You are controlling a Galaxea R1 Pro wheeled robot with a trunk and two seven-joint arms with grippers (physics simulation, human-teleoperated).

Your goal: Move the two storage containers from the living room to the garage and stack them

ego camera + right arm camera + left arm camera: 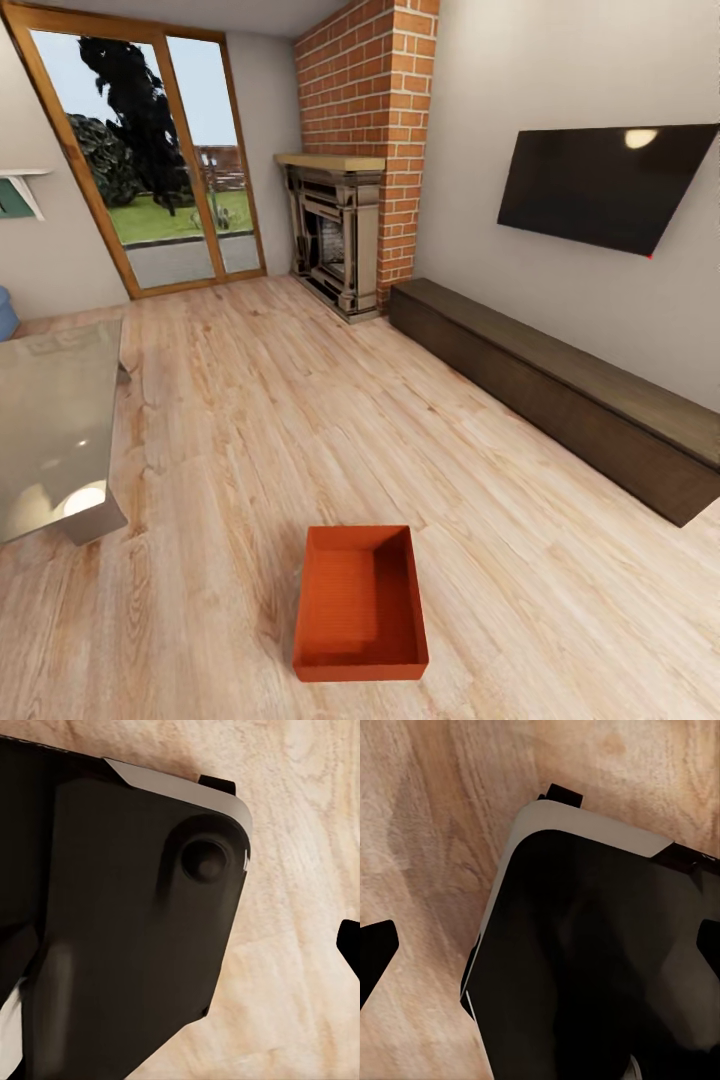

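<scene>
Jaws on both arms stand apart, empty; one storage container (360,605) rests on wood floor (250,420).

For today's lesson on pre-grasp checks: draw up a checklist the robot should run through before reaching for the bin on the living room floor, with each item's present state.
1. Red-orange open-topped plastic bin in sight, upright on the light wood plank floor: ok.
2. Bin empty: ok.
3. Floor around the bin free of obstacles; grey low table and dark wooden bench stand apart: ok.
4. Second bin located: not ok.
5. Gripper states: cannot tell; wrist views show dark robot bodywork over floor.
6. Arms reaching toward the bin: not ok.
</scene>
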